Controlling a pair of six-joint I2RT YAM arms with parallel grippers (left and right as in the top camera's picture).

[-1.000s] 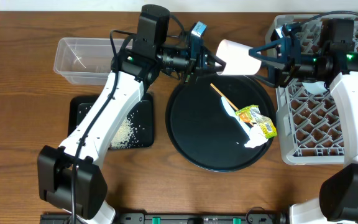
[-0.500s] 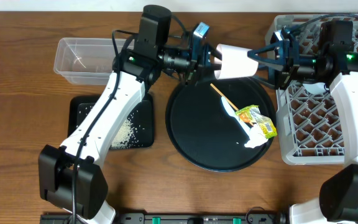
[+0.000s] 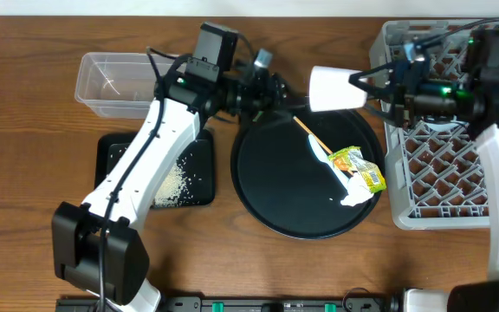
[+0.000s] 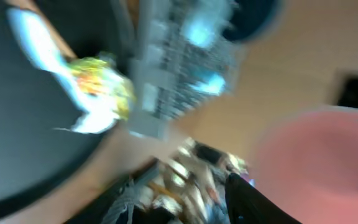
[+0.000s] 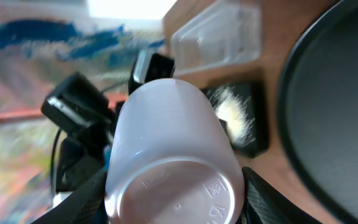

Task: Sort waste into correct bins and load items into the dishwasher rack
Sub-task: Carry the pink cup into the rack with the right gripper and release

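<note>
The small white cup (image 3: 334, 89) hangs on its side in the air above the far rim of the round black tray (image 3: 271, 195). The right end effector (image 3: 355, 90) pinches it, one finger on each flank, and in the right wrist view the base faces the camera. The left end effector (image 3: 268, 87) sits just beside the cup's mouth, apart from it. Blur hides whether its fingers are spread.

The step looks like loading this cup. The next move calls for swinging it right over the dishwasher rack (image 3: 444, 186), turning it mouth-down and lowering it between the pegs. The yellow-green wrapper (image 3: 360, 167) and white tissue (image 3: 353, 194) on the tray are not yet sorted.
</note>
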